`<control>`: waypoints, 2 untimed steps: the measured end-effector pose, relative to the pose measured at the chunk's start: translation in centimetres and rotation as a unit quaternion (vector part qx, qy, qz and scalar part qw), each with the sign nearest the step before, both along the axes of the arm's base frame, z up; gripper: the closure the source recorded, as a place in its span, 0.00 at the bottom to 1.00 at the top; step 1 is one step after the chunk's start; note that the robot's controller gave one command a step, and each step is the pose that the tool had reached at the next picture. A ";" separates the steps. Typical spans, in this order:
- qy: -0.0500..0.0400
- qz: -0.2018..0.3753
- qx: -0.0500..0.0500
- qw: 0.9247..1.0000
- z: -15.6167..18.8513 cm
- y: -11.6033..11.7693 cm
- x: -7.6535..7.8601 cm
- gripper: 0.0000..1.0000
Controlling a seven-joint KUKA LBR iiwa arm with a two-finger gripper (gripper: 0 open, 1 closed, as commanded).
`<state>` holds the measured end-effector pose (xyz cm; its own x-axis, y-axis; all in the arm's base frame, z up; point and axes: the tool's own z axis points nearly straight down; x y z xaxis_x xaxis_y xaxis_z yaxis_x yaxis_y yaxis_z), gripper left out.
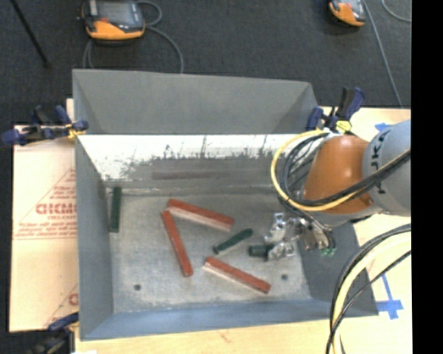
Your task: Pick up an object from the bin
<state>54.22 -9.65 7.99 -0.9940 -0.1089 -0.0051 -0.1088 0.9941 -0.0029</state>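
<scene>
Three red-brown bars lie loosely in a triangle: a long bar (199,214) and a steep bar (176,243) nearly meet at their upper left ends, and a third bar (236,274) lies below. A dark green stick (232,240) lies tilted between them, and a dark green strip (114,209) stands well apart on the left. Two orange-and-black devices (114,19) (346,10) with cables sit on the dark floor (228,41) beyond

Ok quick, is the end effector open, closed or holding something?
End effector: cannot be told; it is beside a small dark piece.
</scene>
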 end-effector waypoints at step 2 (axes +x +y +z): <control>0.000 0.054 0.000 0.999 12.2 -1.1 0.4 1.00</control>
